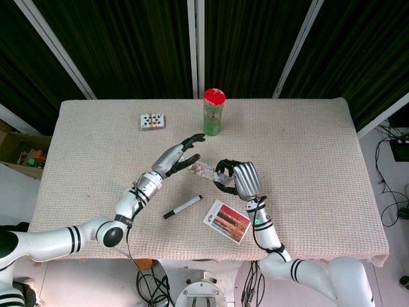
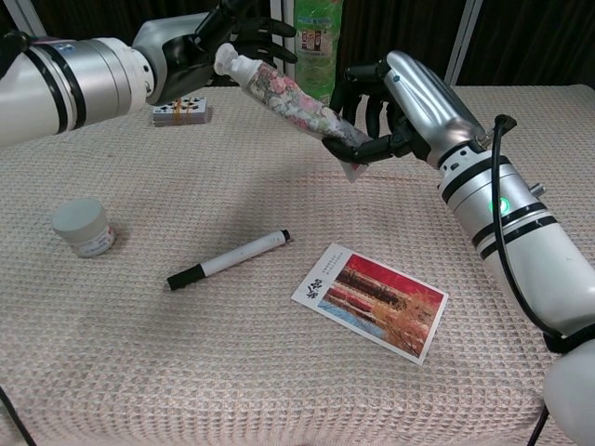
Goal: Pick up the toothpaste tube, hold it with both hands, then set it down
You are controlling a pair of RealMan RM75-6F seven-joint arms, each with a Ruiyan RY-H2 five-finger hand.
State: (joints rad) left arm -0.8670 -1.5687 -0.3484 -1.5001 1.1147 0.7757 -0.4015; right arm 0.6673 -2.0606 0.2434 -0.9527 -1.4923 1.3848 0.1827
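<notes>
The toothpaste tube (image 2: pixel 290 96) has a floral print and a white cap (image 2: pixel 230 63), and it is held up off the table, tilted. My right hand (image 2: pixel 389 104) grips its crimped lower end (image 1: pixel 214 174). My left hand (image 2: pixel 206 44) is at the cap end. Its fingers (image 1: pixel 190 140) are spread over and past the cap, not closed round it. I cannot tell whether the cap touches the palm. In the head view my left hand (image 1: pixel 177 155) and right hand (image 1: pixel 239 180) flank the tube (image 1: pixel 203 169) above the middle of the table.
A green can with a red lid (image 1: pixel 213 112) stands behind the hands. A card deck (image 1: pixel 153 121) lies at the back left. Below the tube lie a black-tipped marker (image 2: pixel 229 259) and a postcard (image 2: pixel 371 299). A small white jar (image 2: pixel 82 228) sits at the left.
</notes>
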